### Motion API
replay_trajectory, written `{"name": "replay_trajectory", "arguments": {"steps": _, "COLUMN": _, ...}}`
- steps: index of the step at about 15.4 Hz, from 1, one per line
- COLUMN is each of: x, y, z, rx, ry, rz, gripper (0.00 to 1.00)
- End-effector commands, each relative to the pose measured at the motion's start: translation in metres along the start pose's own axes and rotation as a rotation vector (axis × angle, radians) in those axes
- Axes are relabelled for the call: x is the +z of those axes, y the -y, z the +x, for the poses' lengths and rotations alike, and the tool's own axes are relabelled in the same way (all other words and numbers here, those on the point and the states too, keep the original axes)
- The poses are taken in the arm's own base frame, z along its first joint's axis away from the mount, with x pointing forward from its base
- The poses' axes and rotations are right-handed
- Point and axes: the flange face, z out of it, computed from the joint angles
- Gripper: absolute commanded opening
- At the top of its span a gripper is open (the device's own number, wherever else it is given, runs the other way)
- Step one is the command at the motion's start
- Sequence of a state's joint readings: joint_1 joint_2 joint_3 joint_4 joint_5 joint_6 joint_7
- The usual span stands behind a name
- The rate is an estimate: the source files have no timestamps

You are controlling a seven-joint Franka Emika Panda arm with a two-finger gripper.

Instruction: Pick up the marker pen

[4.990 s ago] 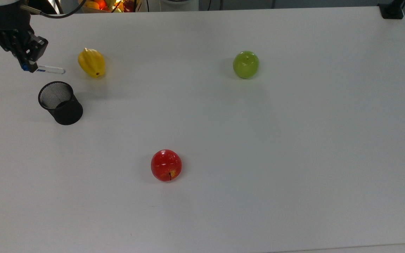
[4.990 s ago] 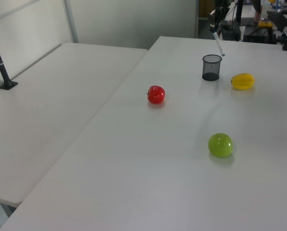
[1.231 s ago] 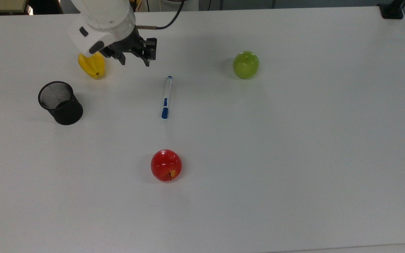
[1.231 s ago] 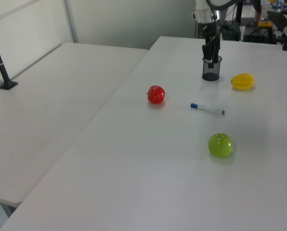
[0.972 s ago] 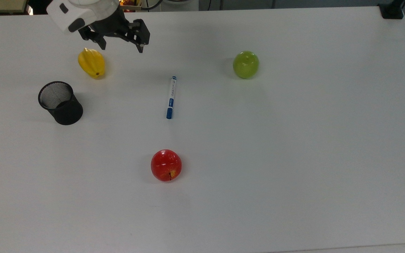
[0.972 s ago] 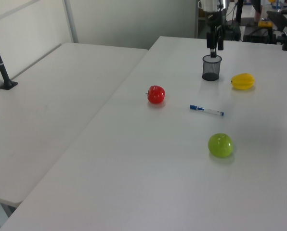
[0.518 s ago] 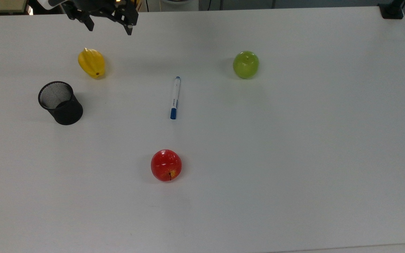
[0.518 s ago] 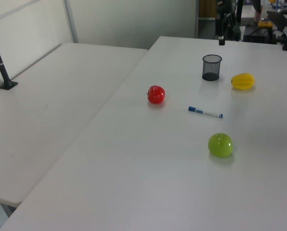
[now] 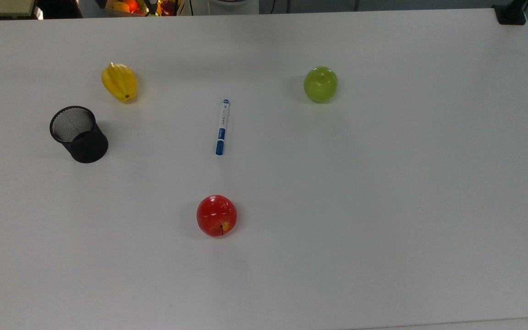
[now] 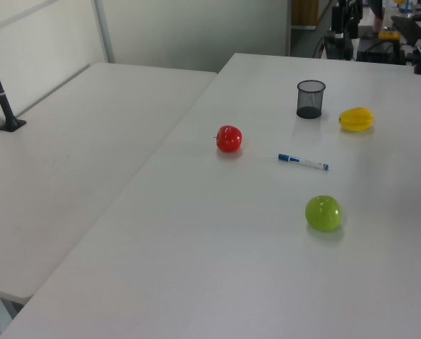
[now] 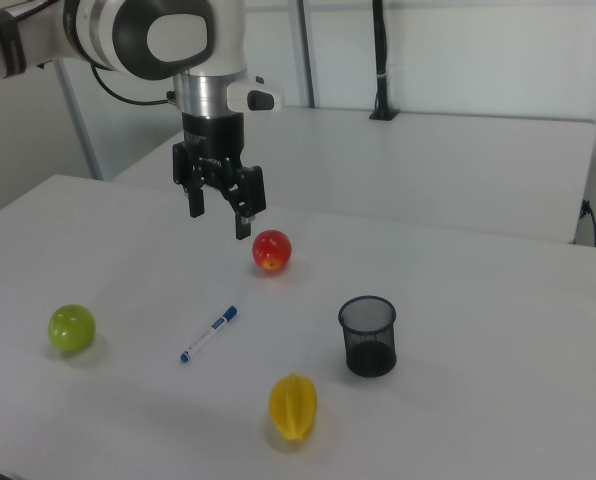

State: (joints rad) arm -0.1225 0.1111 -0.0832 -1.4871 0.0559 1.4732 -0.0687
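My gripper (image 11: pixel 219 212) hangs in the upper left of the right view with its fingers spread wide and nothing between them, high above the table (image 9: pixel 383 206); at the top edge of the top view a box of fruit is cut off and hard to make out. I count one marker pen (image 9: pixel 222 126), lying flat near the upper middle of the top view (blue cap end toward the bottom of the frame), one red apple (image 9: pixel 217 215), one green apple (image 9: pixel 320 84), one yellow starfruit (image 9: pixel 119 81) and one black mesh cup (image 9: pixel 79 134) standing upright. All five sit well apart from each other, and the pen has bare tabletop on every side, with the right half of the top view open except for the green apple, and the bottom open.
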Motion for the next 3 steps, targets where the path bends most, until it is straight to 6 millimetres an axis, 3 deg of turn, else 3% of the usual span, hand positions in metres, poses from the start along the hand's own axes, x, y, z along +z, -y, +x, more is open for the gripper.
{"name": "replay_trajectory", "arguments": {"steps": 1, "x": 0.0013, "y": 0.0031, "z": -0.0104, "rx": 0.003, "ry": 0.012, "rz": 0.022, "gripper": 1.0}}
{"name": "replay_trajectory", "arguments": {"steps": 3, "x": 0.0014, "y": 0.0029, "z": -0.0106, "rx": 0.003, "ry": 0.013, "rz": 0.021, "gripper": 1.0}}
